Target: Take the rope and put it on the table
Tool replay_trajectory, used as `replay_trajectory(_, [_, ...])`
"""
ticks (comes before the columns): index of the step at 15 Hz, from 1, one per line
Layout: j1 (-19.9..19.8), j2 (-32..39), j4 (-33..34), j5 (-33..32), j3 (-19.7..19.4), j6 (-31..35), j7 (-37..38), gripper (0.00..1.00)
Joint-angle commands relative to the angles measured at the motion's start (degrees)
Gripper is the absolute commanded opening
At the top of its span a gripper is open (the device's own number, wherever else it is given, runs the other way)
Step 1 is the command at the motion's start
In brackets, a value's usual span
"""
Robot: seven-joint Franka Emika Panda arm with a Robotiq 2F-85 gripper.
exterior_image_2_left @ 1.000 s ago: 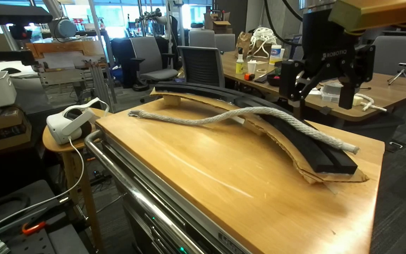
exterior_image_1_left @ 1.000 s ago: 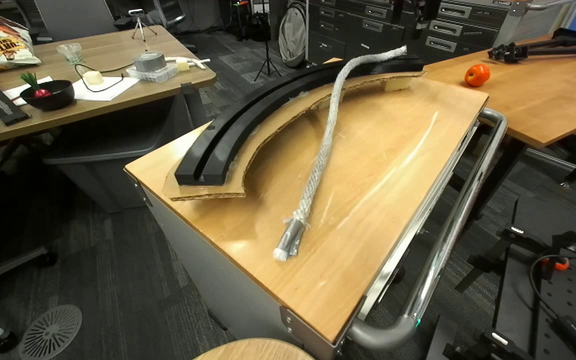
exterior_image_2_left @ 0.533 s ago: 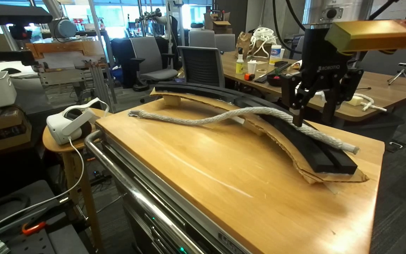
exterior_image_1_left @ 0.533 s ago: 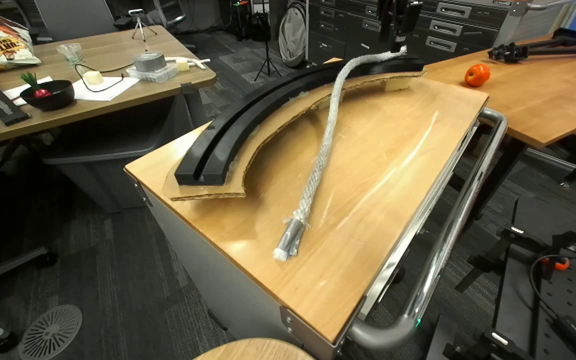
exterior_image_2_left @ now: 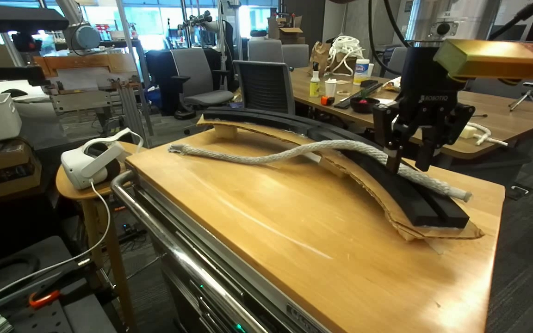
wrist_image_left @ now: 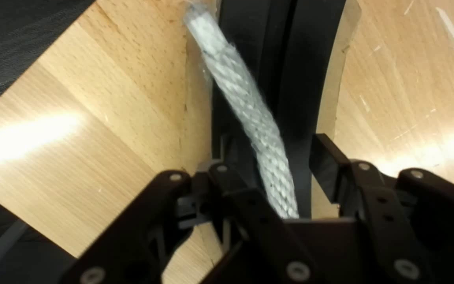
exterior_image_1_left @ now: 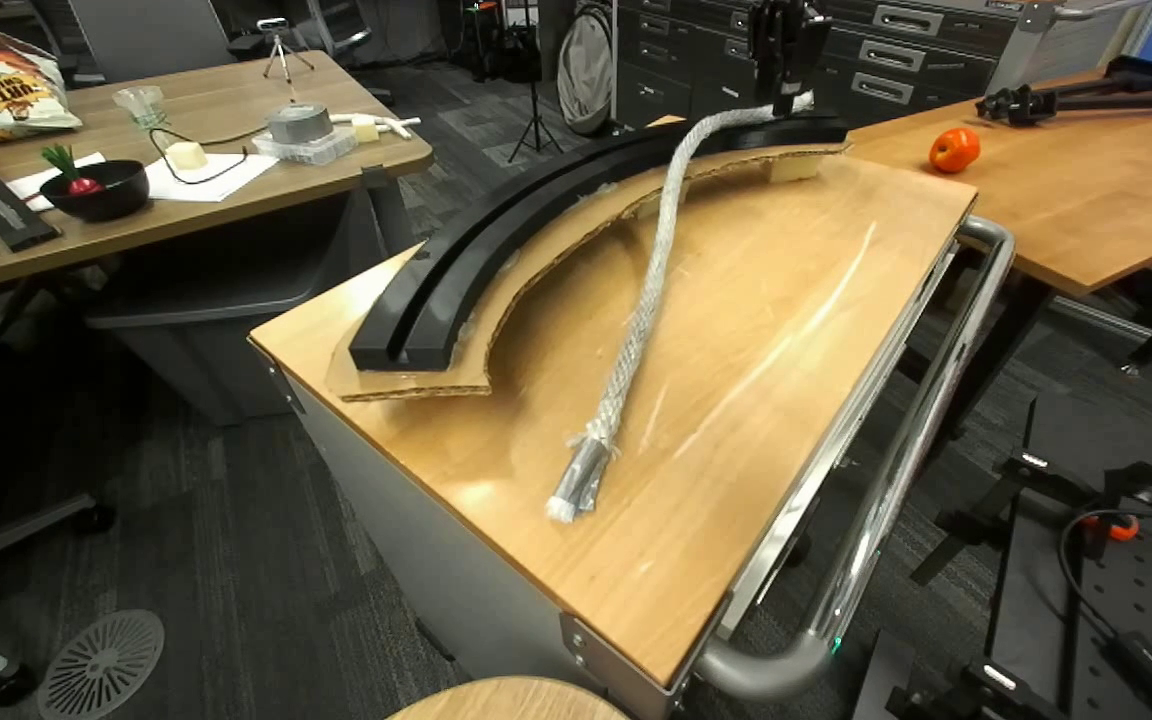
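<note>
A black bowl [exterior_image_1_left: 108, 203] holds a red vegetable [exterior_image_1_left: 85, 186]. In the wrist view, parted jaws straddle the rope [wrist_image_left: 252, 106] above the worktop [wrist_image_left: 132, 114]; only an exterior view shows a headset [exterior_image_2_left: 79, 169].

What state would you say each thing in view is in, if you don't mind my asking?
Table: marked with pale streaks.
Black tray: groove facing up.
Rope: slack, gently curved, lying across the black tray, one end on the table.
Gripper: jaws apart, one either side of the rope, not closed on it.
Cabinet drawers: apparently all shut.
Bowl: upright, holding a radish.
Headset: resting on a stool.
</note>
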Motion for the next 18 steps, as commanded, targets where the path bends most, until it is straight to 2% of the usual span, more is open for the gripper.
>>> replay_trajectory(1, [-1.32,1.49,3.07,1.04,1.07,-3.08,-0.63,0.27])
replay_trajectory(4, [-1.58,1.73,3.05,1.1,1.11,-3.46,-0.39,0.01])
replay_trajectory(11, [-2.44,-1.15,0.16,2.22,0.99,-2.62,-0.47,0.03])
replay_trajectory(15, [-2.2,-9.89,-8.16,4.17,0.7,0.52,1.31,0.03])
replay_trajectory(18, [0.43,-16.28,-15.94,2.95,0.41,2.62,5.33,0.03])
